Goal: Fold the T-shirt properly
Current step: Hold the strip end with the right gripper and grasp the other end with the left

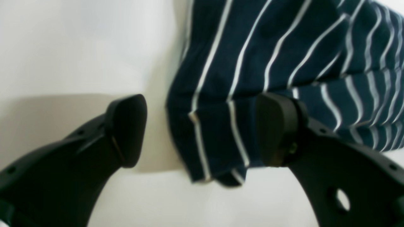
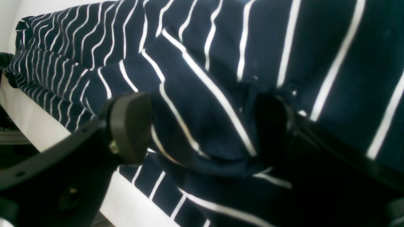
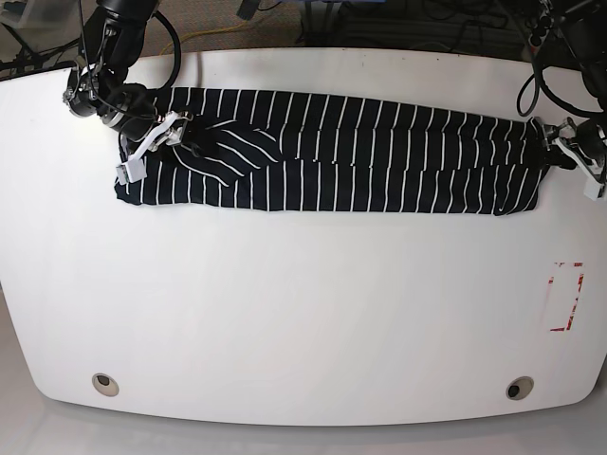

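My hands (image 1: pixel 202 130) (image 2: pixel 205 129) are spread open at the shirt's nine and three o'clock ends; the shirt (image 3: pixel 379 156) lies across the table's (image 3: pixel 303 303) twelve o'clock side, and pinching only its top layer could shear the folds.

Two black robot arms (image 3: pixel 112 81) (image 3: pixel 574 118) are showing angular, jointed segments with silvery-white metal parts and dark looping cables (image 3: pixel 176 43). Bulky matte-black gripper fingers (image 1: pixel 127 130) are displaying rounded ends, and small round screws are dotting their sides.
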You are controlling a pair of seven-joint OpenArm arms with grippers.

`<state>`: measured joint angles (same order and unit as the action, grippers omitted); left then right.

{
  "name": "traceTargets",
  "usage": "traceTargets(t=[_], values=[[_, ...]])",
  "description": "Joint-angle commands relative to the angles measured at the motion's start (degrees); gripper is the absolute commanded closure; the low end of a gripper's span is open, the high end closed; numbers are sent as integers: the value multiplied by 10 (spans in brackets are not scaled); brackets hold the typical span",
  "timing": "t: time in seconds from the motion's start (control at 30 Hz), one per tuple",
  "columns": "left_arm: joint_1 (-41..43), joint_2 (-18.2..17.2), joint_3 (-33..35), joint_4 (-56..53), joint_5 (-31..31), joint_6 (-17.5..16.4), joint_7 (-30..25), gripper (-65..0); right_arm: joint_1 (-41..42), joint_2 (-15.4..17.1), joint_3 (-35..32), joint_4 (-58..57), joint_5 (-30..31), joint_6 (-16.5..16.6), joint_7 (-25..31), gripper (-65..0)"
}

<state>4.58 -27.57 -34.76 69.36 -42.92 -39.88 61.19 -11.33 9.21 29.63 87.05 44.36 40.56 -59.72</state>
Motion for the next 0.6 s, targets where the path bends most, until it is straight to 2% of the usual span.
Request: traceTargets(t=[0.0, 0.17, 0.3, 0.5, 0.57], values=[[-11, -8, -2, -24, -4, -1, -3, -500, -2, 4, 0, 2, -21, -6, -24, -488], [-23, -7, 7, -58, -4, -1, -3, -500, -1, 4, 0, 2, -21, -6, -24, -488], [-24, -5, 47, -59, -10, -1, 0, -499, -1, 2, 0, 2, -21, -6, -24, -488], [-22, 6, 89, -58, -61, -1, 0, -496, 1, 1, 0, 2, -21, -6, -24, -488], [-22, 7, 90, -58, -66, -1, 0, -453, 1, 1, 0, 2, -21, -6, -24, -488]])
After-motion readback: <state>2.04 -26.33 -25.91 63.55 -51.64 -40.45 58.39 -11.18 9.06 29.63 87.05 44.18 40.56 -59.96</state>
